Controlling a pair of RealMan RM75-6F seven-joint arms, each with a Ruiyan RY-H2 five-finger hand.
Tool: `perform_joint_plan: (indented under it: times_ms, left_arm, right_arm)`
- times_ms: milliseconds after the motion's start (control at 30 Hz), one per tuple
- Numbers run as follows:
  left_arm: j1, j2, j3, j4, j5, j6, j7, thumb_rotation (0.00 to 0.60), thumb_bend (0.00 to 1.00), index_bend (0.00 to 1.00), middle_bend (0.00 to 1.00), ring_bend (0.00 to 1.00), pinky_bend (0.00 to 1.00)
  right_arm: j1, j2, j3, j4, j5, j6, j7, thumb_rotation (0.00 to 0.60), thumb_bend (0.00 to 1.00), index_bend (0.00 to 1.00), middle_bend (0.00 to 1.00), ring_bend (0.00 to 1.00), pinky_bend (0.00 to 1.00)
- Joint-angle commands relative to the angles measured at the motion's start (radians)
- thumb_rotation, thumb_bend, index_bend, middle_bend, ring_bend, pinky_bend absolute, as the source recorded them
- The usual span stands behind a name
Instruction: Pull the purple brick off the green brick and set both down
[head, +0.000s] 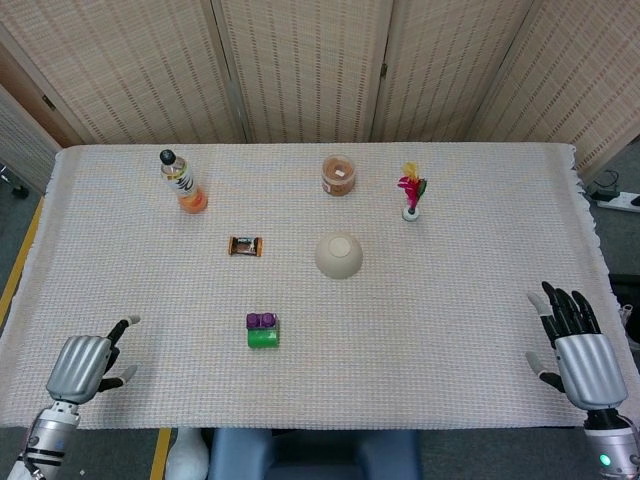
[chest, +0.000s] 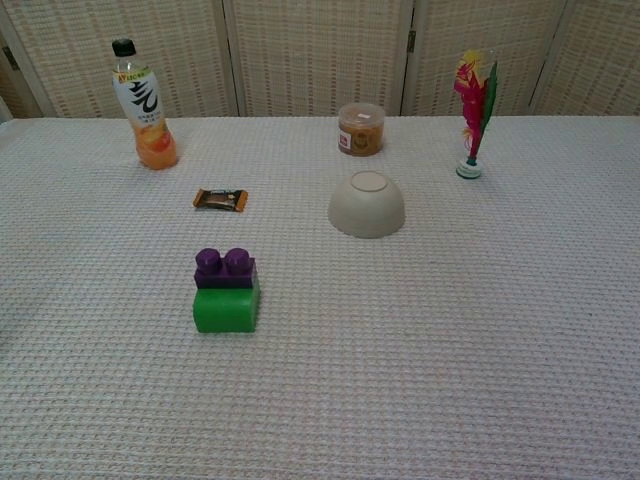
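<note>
The purple brick (head: 262, 320) is still stuck on top of the green brick (head: 264, 339), and the pair stands on the cloth left of centre, near the front. In the chest view the purple brick (chest: 225, 268) shows two studs above the green brick (chest: 226, 309). My left hand (head: 86, 366) hovers at the near-left corner of the table, well left of the bricks, holding nothing, with a finger pointing toward them. My right hand (head: 579, 347) is at the near-right edge, fingers spread and empty. Neither hand shows in the chest view.
Behind the bricks lie a wrapped snack bar (head: 245, 245) and an upturned beige bowl (head: 339, 254). Further back stand an orange drink bottle (head: 182, 183), a round jar (head: 338, 175) and a feathered shuttlecock (head: 411, 192). Folding screens close off the far side.
</note>
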Motion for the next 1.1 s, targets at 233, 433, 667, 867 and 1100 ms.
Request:
perform_joint_plan:
  times_ms: [233,433,667,867,1100]
  left_arm:
    - [-0.1,-0.113,-0.097,-0.075,-0.165,-0.052,0.157,0.6,0.27,0.3,1.0,1.0,1.0]
    - [-0.164,-0.165,-0.135,-0.109,-0.339,-0.124,0.253,0.6,0.28,0.33,1.0,1.0,1.0]
    - [-0.244,-0.239,-0.149,-0.139,-0.492,-0.133,0.399,0.6,0.28,0.34,1.0,1.0,1.0]
    - [-0.292,-0.303,-0.172,-0.149,-0.555,-0.087,0.457,0.6,0.28,0.35,1.0,0.99,1.0]
    - [-0.32,-0.343,-0.173,-0.15,-0.582,-0.047,0.481,0.6,0.28,0.36,1.0,1.0,1.0]
  right_arm:
    - [0.022,-0.013,0.015,0.007,0.038,-0.049,-0.014,0.6,0.33,0.0,0.0,0.0,0.0]
    - [0.033,-0.014,0.025,0.015,0.062,-0.071,-0.005,0.6,0.33,0.0,0.0,0.0,0.0]
    - [0.042,-0.004,0.03,0.018,0.08,-0.093,0.024,0.6,0.33,0.0,0.0,0.0,0.0]
    - [0.047,0.014,0.025,0.018,0.078,-0.107,0.063,0.6,0.33,0.0,0.0,0.0,0.0]
    - [0.039,0.027,0.024,0.02,0.066,-0.086,0.098,0.6,0.33,0.0,0.0,0.0,0.0]
